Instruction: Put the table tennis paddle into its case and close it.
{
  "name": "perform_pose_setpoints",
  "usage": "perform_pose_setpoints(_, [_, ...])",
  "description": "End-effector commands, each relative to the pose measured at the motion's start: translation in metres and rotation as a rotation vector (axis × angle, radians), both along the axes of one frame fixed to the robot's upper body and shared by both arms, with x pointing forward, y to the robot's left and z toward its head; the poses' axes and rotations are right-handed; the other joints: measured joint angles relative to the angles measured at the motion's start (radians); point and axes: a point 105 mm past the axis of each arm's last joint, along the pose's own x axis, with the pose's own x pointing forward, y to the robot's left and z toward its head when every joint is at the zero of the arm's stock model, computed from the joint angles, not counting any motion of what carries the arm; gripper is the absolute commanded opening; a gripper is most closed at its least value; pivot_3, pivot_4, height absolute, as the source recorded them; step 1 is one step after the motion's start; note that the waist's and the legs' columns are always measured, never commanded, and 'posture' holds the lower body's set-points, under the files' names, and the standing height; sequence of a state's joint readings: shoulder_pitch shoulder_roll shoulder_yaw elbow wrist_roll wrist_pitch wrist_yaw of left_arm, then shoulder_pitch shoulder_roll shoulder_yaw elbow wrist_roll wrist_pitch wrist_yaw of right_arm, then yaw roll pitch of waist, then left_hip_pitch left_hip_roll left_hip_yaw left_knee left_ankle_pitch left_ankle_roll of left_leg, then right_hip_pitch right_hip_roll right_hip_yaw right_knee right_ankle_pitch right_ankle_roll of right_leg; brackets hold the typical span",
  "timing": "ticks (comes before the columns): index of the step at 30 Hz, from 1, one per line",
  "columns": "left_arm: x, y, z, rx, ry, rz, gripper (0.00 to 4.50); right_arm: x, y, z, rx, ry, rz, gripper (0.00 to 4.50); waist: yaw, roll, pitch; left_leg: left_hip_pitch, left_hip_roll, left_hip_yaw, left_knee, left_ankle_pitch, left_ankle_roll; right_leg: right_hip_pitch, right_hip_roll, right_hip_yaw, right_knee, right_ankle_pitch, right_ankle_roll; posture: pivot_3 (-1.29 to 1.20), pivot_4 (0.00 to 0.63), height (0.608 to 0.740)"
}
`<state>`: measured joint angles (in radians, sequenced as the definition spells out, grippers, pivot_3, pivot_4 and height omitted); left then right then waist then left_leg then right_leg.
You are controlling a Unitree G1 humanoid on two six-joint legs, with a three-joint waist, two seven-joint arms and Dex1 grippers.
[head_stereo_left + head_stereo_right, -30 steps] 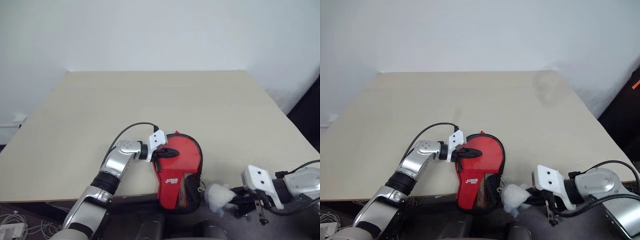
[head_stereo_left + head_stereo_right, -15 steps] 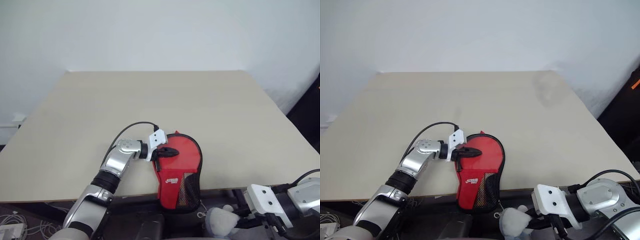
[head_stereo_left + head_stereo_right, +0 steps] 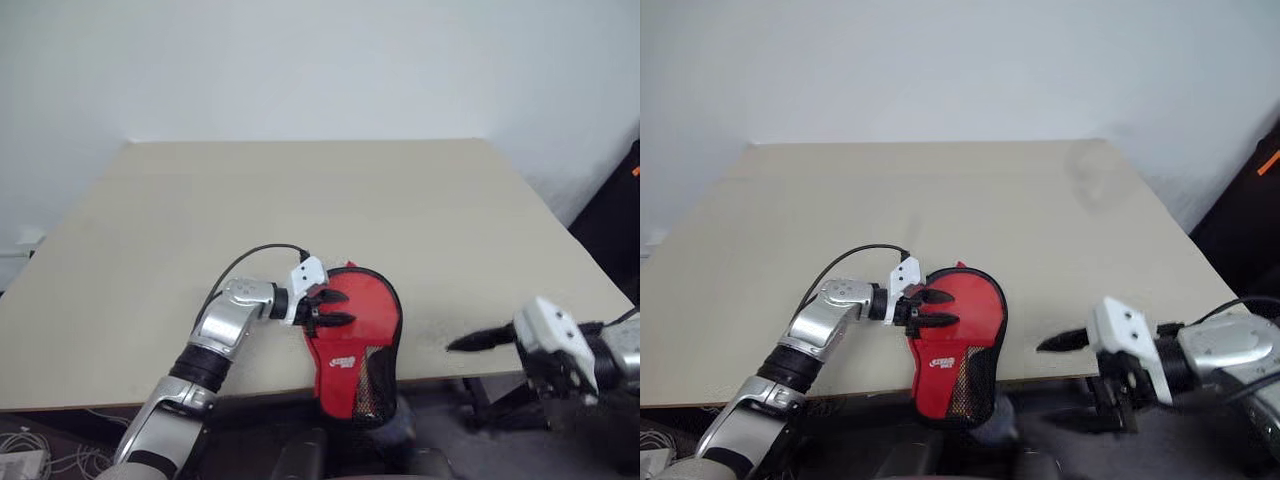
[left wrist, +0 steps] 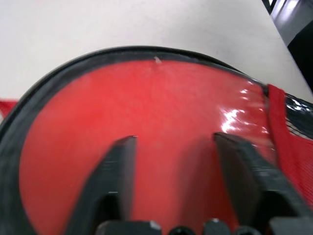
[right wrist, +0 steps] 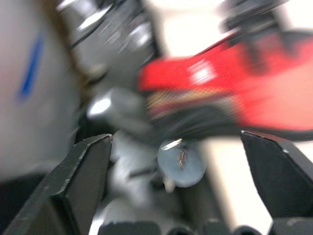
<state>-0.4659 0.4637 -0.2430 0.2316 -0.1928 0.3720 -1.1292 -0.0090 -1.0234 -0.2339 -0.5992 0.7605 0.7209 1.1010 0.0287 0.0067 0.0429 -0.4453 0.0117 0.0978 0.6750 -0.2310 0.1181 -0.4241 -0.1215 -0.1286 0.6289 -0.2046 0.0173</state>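
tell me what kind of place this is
Probably an indoor test room or lab rather than a home: a bare beige table against a plain white wall, with loose cables on the floor and just a red paddle case laid out.

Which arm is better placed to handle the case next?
Left, probably. The left gripper hangs open over the case at the table edge; the right gripper is open too, but off to its side.
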Motion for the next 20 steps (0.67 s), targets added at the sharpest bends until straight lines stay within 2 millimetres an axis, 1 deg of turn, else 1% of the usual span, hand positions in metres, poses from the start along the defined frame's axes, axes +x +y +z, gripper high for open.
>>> perform_pose_setpoints(1, [0.009, 0.018, 0.047, -0.095, -0.087, 0.101, 4.09, 0.038, -0.007, 0.009, 0.108, -0.048, -0.227, 4.50, -0.001, -0.002, 0.001, 0.000, 0.000, 0.000, -0.001, 0.000, 0.000, 0.000, 0.000, 0.000, -0.001, 0.000, 0.000, 0.00, 0.000, 0.715])
perform_pose_setpoints(2, [0.009, 0.024, 0.056, -0.123, -0.086, 0.128, 4.47, 0.044, -0.003, 0.007, 0.130, -0.049, -0.259, 4.50, 0.000, -0.002, 0.001, 0.000, 0.000, 0.000, -0.001, 0.000, 0.000, 0.000, 0.000, -0.001, -0.002, 0.001, 0.000, 0.00, 0.000, 0.715])
perform_pose_setpoints(3, [0.008, 0.029, 0.064, -0.149, -0.087, 0.150, 4.47, 0.047, 0.000, 0.005, 0.142, -0.055, -0.278, 4.50, 0.002, -0.002, 0.001, -0.001, 0.000, 0.000, -0.002, 0.000, 0.000, 0.000, 0.000, 0.000, -0.003, 0.001, 0.000, 0.00, 0.000, 0.715])
perform_pose_setpoints(5, [0.014, 0.044, 0.077, -0.190, -0.130, 0.240, 4.47, 0.056, 0.007, -0.001, 0.161, -0.054, -0.327, 4.50, 0.007, -0.001, 0.001, -0.001, -0.001, 0.000, -0.003, 0.000, -0.001, 0.000, 0.000, -0.001, -0.005, 0.000, 0.000, 0.00, 0.000, 0.715])
perform_pose_setpoints(6, [0.017, 0.054, 0.083, -0.222, -0.133, 0.291, 4.47, 0.061, 0.010, -0.003, 0.176, -0.061, -0.353, 4.50, 0.007, -0.001, 0.001, -0.001, -0.001, 0.001, -0.003, 0.002, -0.006, 0.000, -0.001, -0.001, -0.005, 0.000, 0.001, 0.00, 0.000, 0.715])
perform_pose_setpoints(8, [0.022, 0.076, 0.093, -0.274, -0.131, 0.382, 4.47, 0.071, 0.019, -0.005, 0.202, -0.061, -0.395, 4.50, 0.005, -0.001, 0.001, -0.002, -0.002, 0.002, -0.003, 0.002, -0.006, -0.001, -0.001, 0.000, -0.005, 0.000, 0.001, 0.00, 0.000, 0.715])
perform_pose_setpoints(10, [0.028, 0.096, 0.098, -0.291, -0.147, 0.471, 4.47, 0.078, 0.024, -0.004, 0.225, -0.070, -0.422, 4.50, 0.002, -0.001, 0.001, -0.002, -0.002, 0.003, -0.002, 0.002, -0.007, -0.001, 0.000, 0.000, -0.005, 0.000, 0.002, 0.00, 0.000, 0.715])
perform_pose_setpoints(13, [0.028, 0.124, 0.093, -0.241, -0.178, 0.577, 4.47, 0.091, 0.023, -0.002, 0.263, -0.054, -0.486, 4.50, -0.001, -0.001, 0.001, -0.001, -0.001, 0.004, -0.002, 0.002, -0.007, -0.001, 0.001, 0.000, -0.004, 0.001, 0.002, 0.00, 0.000, 0.715])
perform_pose_setpoints(15, [0.024, 0.133, 0.086, -0.226, -0.174, 0.617, 4.47, 0.095, 0.024, -0.003, 0.274, -0.044, -0.493, 4.50, 0.001, 0.000, 0.001, -0.001, -0.002, 0.005, -0.002, 0.002, -0.007, -0.001, 0.001, -0.001, -0.004, 0.002, 0.002, 0.00, 0.000, 0.715])
perform_pose_setpoints(17, [0.018, 0.138, 0.074, -0.214, -0.159, 0.663, 4.47, 0.099, 0.027, -0.007, 0.262, -0.036, -0.497, 4.50, 0.001, -0.001, 0.001, -0.001, -0.002, 0.006, -0.002, 0.002, -0.007, -0.001, 0.001, 0.000, -0.005, 0.002, 0.002, 0.00, 0.000, 0.715])
perform_pose_setpoints(20, [0.010, 0.135, 0.059, -0.216, -0.129, 0.706, 4.47, 0.102, 0.035, -0.007, 0.267, -0.024, -0.469, 4.50, 0.000, -0.001, 0.001, -0.001, -0.002, 0.008, -0.004, 0.002, -0.007, -0.002, 0.001, 0.002, -0.005, 0.002, 0.003, 0.00, 0.000, 0.715])
